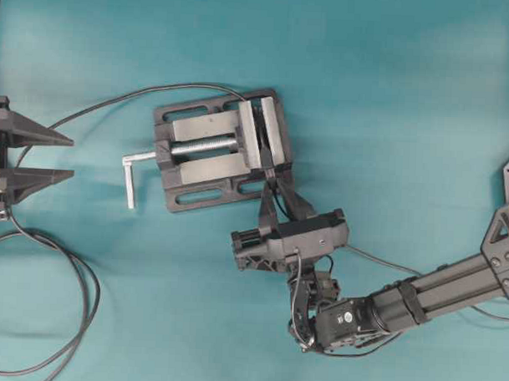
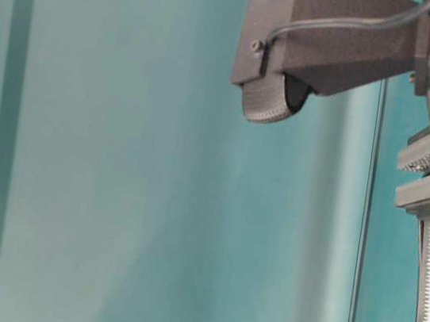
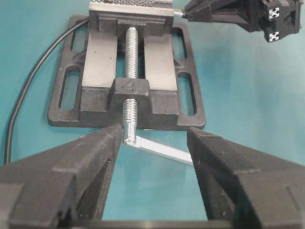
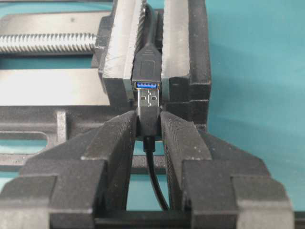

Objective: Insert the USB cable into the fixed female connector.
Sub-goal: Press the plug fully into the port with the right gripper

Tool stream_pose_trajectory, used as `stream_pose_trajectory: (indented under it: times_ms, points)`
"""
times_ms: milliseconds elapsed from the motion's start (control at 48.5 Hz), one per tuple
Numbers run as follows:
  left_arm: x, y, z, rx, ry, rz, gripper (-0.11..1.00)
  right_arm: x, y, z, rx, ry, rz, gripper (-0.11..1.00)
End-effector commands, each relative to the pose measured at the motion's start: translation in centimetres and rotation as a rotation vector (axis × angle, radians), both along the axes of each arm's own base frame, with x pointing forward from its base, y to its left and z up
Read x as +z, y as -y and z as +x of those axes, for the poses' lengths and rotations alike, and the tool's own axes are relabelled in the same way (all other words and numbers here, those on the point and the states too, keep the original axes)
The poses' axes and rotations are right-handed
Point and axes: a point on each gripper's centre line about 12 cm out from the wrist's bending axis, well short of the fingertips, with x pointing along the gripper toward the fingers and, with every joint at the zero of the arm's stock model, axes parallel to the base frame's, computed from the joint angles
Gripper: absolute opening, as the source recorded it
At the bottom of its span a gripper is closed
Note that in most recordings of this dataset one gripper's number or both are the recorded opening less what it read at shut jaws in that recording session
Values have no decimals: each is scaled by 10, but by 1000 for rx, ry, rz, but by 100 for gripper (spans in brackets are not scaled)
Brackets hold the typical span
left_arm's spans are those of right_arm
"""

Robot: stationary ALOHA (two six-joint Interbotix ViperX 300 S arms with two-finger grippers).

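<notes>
My right gripper [image 4: 148,119] is shut on the dark plug of the USB cable [image 4: 148,125], whose thin cable hangs down between the fingers. The plug's metallic tip [image 4: 148,99] is at the mouth of the fixed female connector [image 4: 147,71], a small dark socket with a blue inside, and most of the metal shows outside it. The connector is clamped between the vise's jaws. In the overhead view my right gripper [image 1: 276,184] is at the vise's right end. My left gripper [image 1: 72,157] is open and empty at the far left, apart from the vise.
The dark grey vise [image 1: 206,147] stands mid-table with its silver crank handle [image 1: 131,178] pointing left, towards my left gripper [image 3: 155,136]. A thin cable [image 1: 115,102] runs from the vise to the left. A thicker black looped cable [image 1: 74,318] lies at the front left.
</notes>
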Motion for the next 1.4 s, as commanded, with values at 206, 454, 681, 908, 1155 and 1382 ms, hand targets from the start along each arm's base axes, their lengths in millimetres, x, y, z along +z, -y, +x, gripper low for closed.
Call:
stream_pose_trajectory:
  times_ms: [206,454,681,908,1155,1382]
  points:
    - [4,0,2,-10,9,21,70,35,3,5,-8,82,34,22]
    - [4,0,2,-9,9,20,70,33,6,5,-6,78,50,22]
    - [4,0,2,-10,7,21,70,25,12,1,2,51,54,22]
    - [4,0,2,-10,9,21,70,25,18,1,-10,43,47,22]
    - [4,0,2,-10,9,21,70,29,24,3,-35,53,41,22]
    - [4,0,2,-10,7,20,70,32,28,5,-54,65,35,22]
